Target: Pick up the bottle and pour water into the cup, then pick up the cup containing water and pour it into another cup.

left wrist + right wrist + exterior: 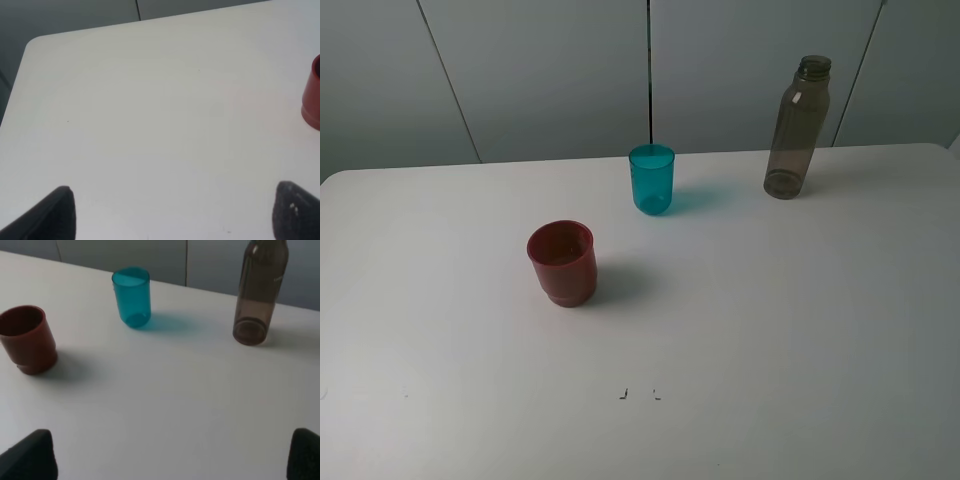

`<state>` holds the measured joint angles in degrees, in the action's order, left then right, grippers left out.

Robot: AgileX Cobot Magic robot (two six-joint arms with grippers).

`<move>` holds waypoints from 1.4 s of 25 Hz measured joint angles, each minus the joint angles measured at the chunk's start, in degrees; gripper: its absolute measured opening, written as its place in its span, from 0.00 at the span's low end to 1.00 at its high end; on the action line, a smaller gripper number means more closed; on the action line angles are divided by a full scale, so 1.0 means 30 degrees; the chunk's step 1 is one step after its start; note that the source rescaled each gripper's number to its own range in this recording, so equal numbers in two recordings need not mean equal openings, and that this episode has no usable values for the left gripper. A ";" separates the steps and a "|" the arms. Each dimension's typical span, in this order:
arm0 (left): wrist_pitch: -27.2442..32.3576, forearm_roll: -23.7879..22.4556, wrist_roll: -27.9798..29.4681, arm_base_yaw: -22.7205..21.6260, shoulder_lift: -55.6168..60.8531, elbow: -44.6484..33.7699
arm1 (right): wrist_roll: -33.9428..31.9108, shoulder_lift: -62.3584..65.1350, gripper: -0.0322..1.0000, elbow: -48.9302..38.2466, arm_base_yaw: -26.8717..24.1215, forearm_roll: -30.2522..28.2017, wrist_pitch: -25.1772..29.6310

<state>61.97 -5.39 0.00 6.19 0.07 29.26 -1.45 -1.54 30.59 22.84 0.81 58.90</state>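
The tall smoky grey-brown bottle (797,128) (258,294) stands upright, capless, at the back right of the white table (770,330). The small teal cup (652,179) (132,297) stands upright near the back middle. The wider dark-red cup (562,262) (26,339) (312,95) stands upright left of centre. Neither arm shows in the high view. My left gripper (172,212) is open over bare table, the red cup off to one side. My right gripper (170,455) is open, with nothing between its fingers, well short of the bottle and both cups.
Grey wall panels (570,70) rise behind the table's back edge. Two tiny dark marks (638,394) lie near the front middle. The table's rounded back-left corner (35,42) shows in the left wrist view.
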 joint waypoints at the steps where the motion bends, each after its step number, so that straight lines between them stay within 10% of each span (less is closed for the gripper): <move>1: 0.0000 0.0000 0.0000 0.0000 0.0000 0.0000 | 0.0000 0.0246 0.99 0.0000 0.0000 0.0083 0.0120; 11: 0.0000 0.0000 0.0000 0.0000 0.0000 0.0000 | 0.0000 0.0530 0.99 -0.0405 -0.0092 0.0083 0.1078; 21: 0.0000 0.0000 0.0000 0.0000 0.0000 0.0000 | 0.0300 0.0530 0.99 -0.0405 -0.6280 0.0083 0.1090; 35: 0.0000 0.0000 0.0000 0.0000 0.0000 0.0000 | 0.0340 0.0530 0.99 -0.0405 -0.6513 0.0110 0.1122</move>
<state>61.97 -5.39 0.00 6.19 0.07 29.26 -0.42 0.05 29.37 3.31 1.14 62.27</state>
